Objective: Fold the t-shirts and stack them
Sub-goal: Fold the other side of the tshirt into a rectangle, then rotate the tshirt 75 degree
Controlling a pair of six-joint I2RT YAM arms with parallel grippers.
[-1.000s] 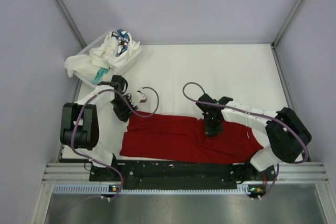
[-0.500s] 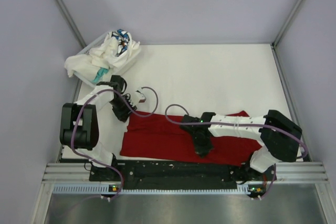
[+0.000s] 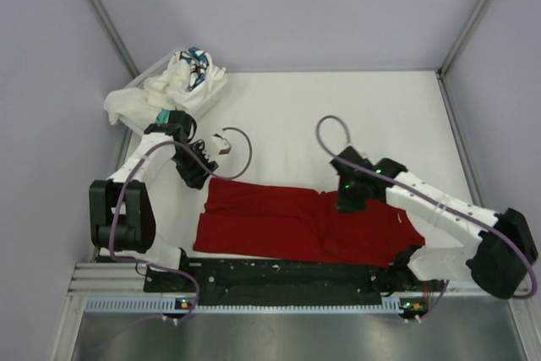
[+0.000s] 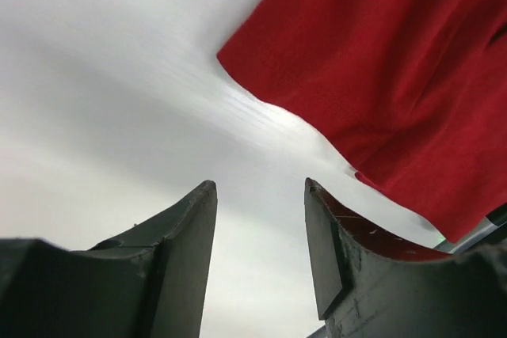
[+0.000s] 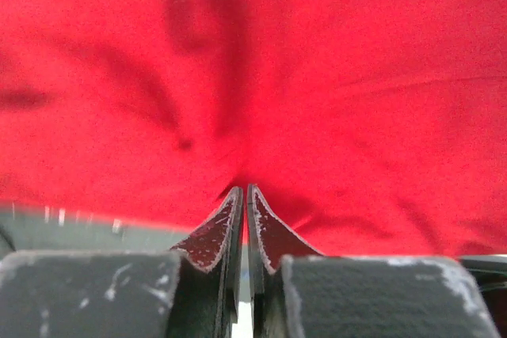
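Note:
A red t-shirt [image 3: 287, 221] lies flattened lengthwise along the near edge of the white table [image 3: 338, 116]. My left gripper [image 3: 194, 175] is open and empty, just off the shirt's far-left corner. In the left wrist view its jaws [image 4: 257, 187] stand apart over bare table, with the red shirt [image 4: 396, 77] ahead to the right. My right gripper [image 3: 348, 200] hovers above the shirt's right half. In the right wrist view [image 5: 244, 189] it is shut, with the red cloth [image 5: 317, 77] lying loose below its empty tips.
A crumpled pile of white t-shirts [image 3: 169, 90] with teal and blue print lies at the table's far-left corner. A black rail [image 3: 279, 275] runs along the near edge. Grey walls enclose the table on three sides.
My right gripper swept toward the near middle of the shirt, then came back up and right. The left gripper rose slightly and opened wider.

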